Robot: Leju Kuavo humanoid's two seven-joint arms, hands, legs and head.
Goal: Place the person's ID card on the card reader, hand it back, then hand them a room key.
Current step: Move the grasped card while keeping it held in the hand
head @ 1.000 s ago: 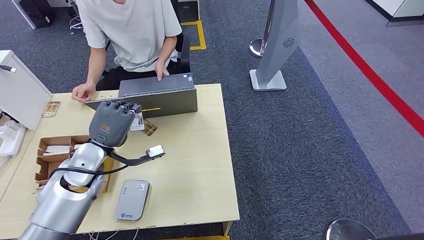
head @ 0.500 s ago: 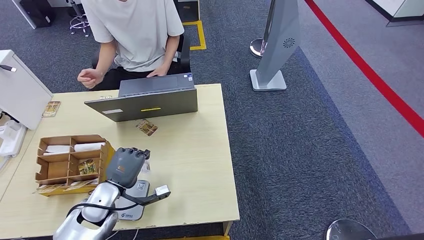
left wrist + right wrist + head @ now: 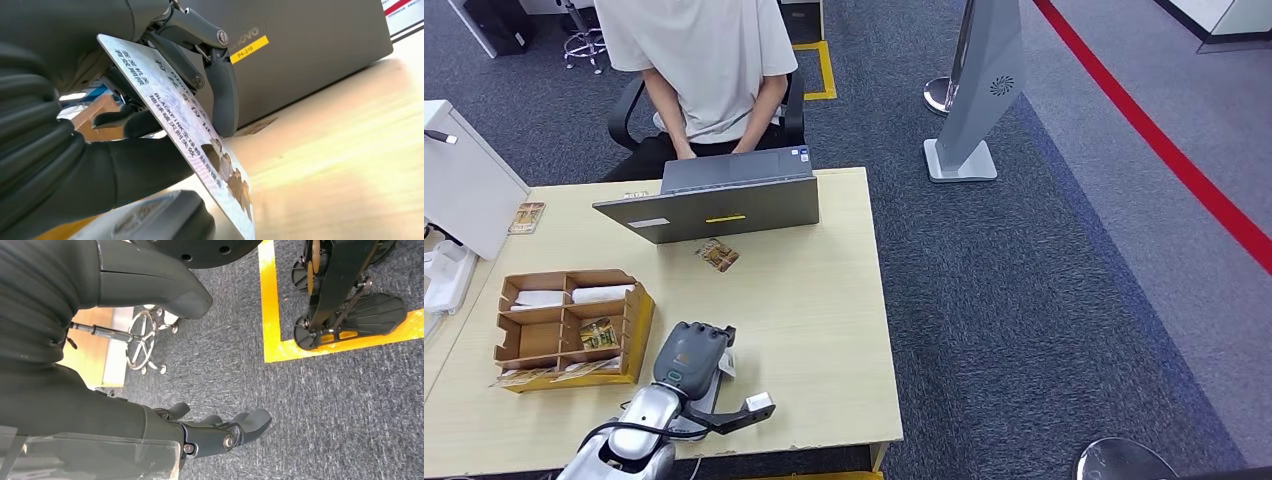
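Observation:
My left hand [image 3: 692, 352] hovers low over the near edge of the table, pinching the person's ID card [image 3: 727, 364] between thumb and fingers. In the left wrist view the printed ID card [image 3: 185, 125] tilts down, its lower edge close above the grey card reader [image 3: 155, 220]. From the head view the card reader [image 3: 701, 402] lies mostly hidden under that hand. Room key cards [image 3: 599, 333] sit in the cardboard organiser [image 3: 639, 325]. My right hand [image 3: 215, 432] hangs beside me over the carpet, fingers loosely apart and empty.
A person sits behind the grey laptop [image 3: 714, 200], hands tucked behind its lid. One loose card [image 3: 717, 256] lies in front of the laptop, another [image 3: 526, 216] at the far left by a white box [image 3: 464, 180]. The table edge [image 3: 879, 300] borders carpet.
My left hand has drawn back from the laptop to the near table edge, carrying the ID card down over the card reader. The person's hands have withdrawn behind the laptop.

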